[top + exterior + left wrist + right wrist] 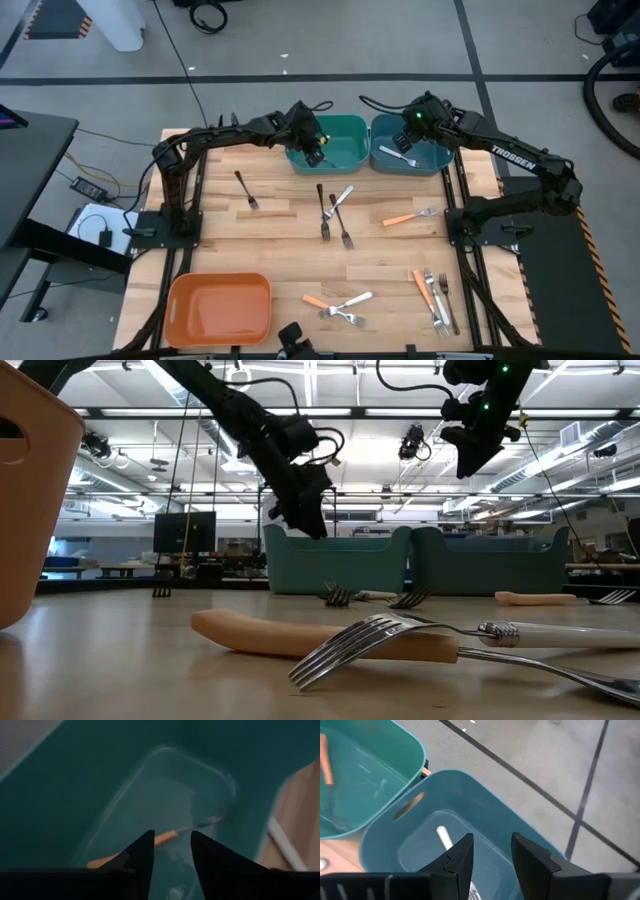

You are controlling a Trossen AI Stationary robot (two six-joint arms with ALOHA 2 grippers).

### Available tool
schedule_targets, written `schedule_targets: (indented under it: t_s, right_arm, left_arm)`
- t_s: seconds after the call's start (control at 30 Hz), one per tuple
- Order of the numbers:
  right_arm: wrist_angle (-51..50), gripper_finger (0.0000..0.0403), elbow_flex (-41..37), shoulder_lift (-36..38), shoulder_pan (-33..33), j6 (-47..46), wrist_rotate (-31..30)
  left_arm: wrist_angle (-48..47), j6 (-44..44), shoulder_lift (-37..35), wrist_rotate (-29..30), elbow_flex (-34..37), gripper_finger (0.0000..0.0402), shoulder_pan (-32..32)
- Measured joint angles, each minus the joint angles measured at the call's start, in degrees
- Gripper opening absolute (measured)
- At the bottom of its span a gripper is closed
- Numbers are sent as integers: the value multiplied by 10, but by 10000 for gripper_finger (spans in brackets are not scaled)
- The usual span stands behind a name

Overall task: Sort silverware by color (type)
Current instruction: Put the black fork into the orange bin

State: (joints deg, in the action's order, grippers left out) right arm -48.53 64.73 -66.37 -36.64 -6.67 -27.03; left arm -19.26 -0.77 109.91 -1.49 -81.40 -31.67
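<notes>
two bins (352, 130) side by side at the table's (280, 220) far edge, probably one fork (397, 155) in each.

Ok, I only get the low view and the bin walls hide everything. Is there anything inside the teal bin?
Observer: Yes, one orange-handled fork lies in the teal bin.
Operator: Is the left pincer holding something?
Observer: No, the left pincer is open and empty above that bin.
Operator: And the blue bin?
Observer: One silver fork lies in the blue bin, with the open right pincer above it.
</notes>
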Motion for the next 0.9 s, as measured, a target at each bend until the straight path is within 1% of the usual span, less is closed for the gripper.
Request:
schedule_targets:
  t_s: [0.1,0.3,0.43,0.53,0.67,0.8,0.9]
  right_arm:
    - [0,138,0,0,1,-19,26]
    - [4,138,0,0,25,-88,87]
    - [3,138,0,0,56,-120,125]
    - [-20,138,0,0,84,-164,148]
    - [-77,138,0,0,127,-239,175]
    - [-116,138,0,0,166,-318,183]
    - [-147,138,-4,1,196,-387,183]
  left_arm:
    - [-96,10,0,0,-62,139,2]
    - [-320,108,-3,1,-227,139,5]
    - [-413,164,-25,2,-309,139,4]
    - [-458,166,-53,3,-336,139,-6]
    - [-492,142,-110,2,-338,139,-30]
    - [-514,104,-147,3,-338,139,-50]
    - [-553,94,-166,3,-338,139,-52]
